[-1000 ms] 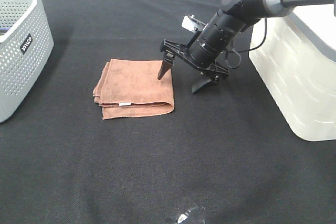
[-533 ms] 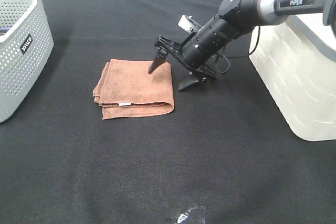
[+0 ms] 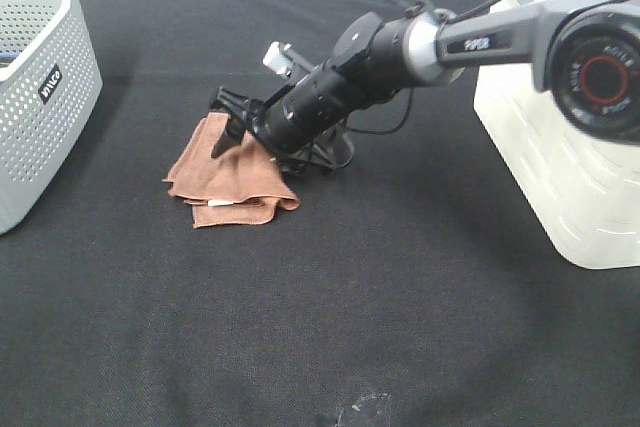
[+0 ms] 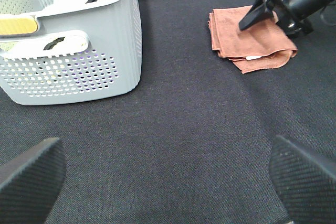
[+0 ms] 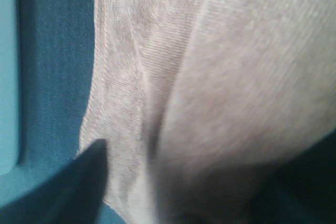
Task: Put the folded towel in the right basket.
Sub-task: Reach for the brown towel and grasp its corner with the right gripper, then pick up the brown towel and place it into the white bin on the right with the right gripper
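The folded brown towel (image 3: pixel 225 182) lies bunched on the black table, left of centre; it also shows in the left wrist view (image 4: pixel 252 45). My right gripper (image 3: pixel 262 152) reaches across low over the towel's right part. Its jaws are spread, with one finger (image 3: pixel 228 135) on top of the cloth and the other at the towel's right edge. In the right wrist view the towel (image 5: pixel 220 77) fills the picture. The right basket (image 3: pixel 560 127) is white and stands at the right edge. My left gripper (image 4: pixel 168 182) is open and empty, far from the towel.
A grey perforated basket (image 3: pixel 40 77) holding items stands at the left edge; it also shows in the left wrist view (image 4: pixel 79 66). A small scrap of clear plastic (image 3: pixel 360 412) lies at the table's front edge.
My right gripper has moved left and down onto the towel. The towel has been pushed left and its right side has bunched up.
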{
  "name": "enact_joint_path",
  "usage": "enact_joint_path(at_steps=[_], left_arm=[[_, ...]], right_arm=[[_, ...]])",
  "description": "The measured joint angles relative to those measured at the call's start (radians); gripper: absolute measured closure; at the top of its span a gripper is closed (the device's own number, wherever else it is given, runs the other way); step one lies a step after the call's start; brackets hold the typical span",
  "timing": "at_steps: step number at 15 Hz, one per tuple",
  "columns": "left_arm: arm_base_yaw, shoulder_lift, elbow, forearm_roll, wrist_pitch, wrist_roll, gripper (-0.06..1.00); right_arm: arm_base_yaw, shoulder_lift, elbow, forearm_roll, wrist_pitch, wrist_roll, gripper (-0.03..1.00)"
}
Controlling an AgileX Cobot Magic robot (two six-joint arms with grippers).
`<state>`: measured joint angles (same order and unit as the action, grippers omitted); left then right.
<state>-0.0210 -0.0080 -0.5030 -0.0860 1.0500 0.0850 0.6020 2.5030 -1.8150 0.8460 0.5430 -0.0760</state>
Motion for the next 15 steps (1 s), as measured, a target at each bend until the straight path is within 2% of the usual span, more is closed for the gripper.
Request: enact_joint_path(at_steps=[3,4,8,11,13,15], left_arm=[[0.000,0.000,0.000,0.000,0.000,0.000,-0.04],[0.000,0.000,0.000,0.000,0.000,0.000,-0.04],[0.000,0.000,0.000,0.000,0.000,0.000,-0.04],[0.000,0.000,0.000,-0.001,0.000,0.000,-0.04],[0.000,0.000,0.000,-0.001,0.000,0.000,-0.04],[0.000,0.000,0.000,-0.002,0.000,0.000,-0.04]], right_arm=[[0.006,0.012,0.006,0.024,-0.012,-0.005,0.72],[0.006,0.012,0.006,0.024,-0.012,-0.011,0.76],[0.006,0.003,0.007,0.022,0.029,-0.038,0.76],[0.002,-0.097,0.028,-0.004,0.197,-0.077,0.76],[-0.009,-0.155,0.029,-0.007,0.231,-0.090,0.76],[-0.061,-0.297,0.029,-0.007,0.300,-0.116,0.76]])
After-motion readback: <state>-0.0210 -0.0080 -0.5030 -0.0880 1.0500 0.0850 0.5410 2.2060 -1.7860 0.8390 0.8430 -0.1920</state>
